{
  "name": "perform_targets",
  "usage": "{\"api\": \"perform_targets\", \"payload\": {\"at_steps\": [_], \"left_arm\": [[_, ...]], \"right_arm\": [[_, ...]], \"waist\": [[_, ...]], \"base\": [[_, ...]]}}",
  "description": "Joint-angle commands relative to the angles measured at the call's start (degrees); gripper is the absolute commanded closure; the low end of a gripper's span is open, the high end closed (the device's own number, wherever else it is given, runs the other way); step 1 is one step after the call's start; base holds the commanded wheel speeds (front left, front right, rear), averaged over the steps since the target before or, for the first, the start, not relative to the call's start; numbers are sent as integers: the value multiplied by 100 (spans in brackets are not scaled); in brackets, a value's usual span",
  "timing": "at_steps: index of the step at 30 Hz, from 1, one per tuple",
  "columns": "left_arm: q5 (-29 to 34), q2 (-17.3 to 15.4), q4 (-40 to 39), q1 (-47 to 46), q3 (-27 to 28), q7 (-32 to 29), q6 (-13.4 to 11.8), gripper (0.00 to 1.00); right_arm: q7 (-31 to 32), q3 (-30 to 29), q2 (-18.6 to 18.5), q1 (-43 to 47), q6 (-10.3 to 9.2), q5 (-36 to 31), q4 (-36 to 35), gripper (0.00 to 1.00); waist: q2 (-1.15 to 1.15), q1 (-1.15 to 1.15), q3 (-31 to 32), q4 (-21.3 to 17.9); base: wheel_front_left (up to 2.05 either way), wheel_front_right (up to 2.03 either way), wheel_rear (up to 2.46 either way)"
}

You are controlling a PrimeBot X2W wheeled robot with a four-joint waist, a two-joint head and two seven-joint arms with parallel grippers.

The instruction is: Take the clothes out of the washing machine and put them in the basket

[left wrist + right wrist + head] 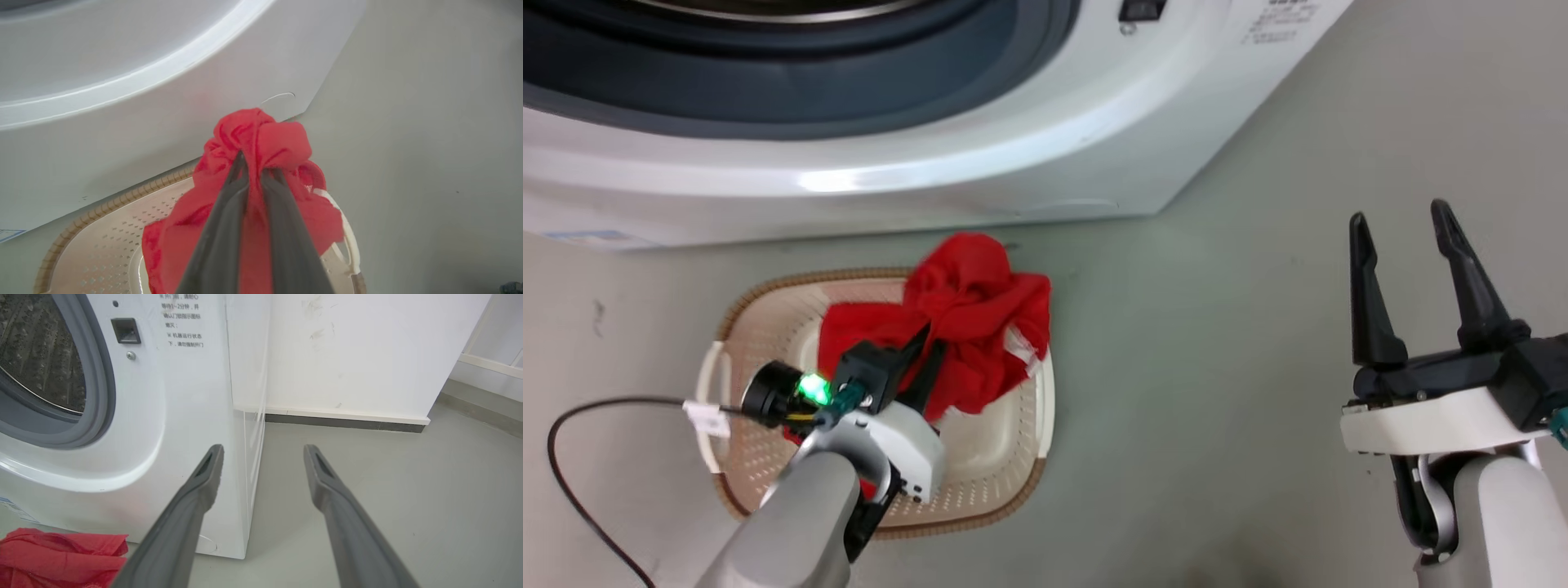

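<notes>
We note the left claw [258,166] clamped on a bunched fold of the red clothes [968,310], above the far side of the basket [1005,441]. The cloth drapes down into it and over its rim. The basket stands on the floor [1217,367], just in front of the washing machine [1013,155]. The right claw [1399,212] is spread wide and empty, well off to the side.

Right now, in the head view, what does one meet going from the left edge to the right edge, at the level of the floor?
black cable → basket, at its left wall → red clothes lying in the basket's right part → right pincer, fingers apart.
</notes>
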State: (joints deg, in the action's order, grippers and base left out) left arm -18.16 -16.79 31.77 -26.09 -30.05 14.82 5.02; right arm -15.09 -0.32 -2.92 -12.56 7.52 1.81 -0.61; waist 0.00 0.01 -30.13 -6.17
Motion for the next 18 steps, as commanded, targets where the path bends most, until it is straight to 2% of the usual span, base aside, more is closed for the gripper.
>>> {"api": "perform_targets", "payload": {"at_steps": [1,10,18], "left_arm": [[76,37,196,-217,-25,36,33,100],[341,120,1243,-1093,-25,50,141,100],[511,189,2220,-1696,-57,39,163,100]], "right_arm": [[-12,23,8,-129,-6,44,-55,0],[-11,32,8,-339,-6,126,-219,0],[-11,146,8,-465,-6,262,-301,0]], "waist": [[0,-1,-543,-279],[0,-1,-1396,-602],[0,-1,-1889,-820]], "base": [[0,0,0],[0,0,0],[0,0,0]]}}
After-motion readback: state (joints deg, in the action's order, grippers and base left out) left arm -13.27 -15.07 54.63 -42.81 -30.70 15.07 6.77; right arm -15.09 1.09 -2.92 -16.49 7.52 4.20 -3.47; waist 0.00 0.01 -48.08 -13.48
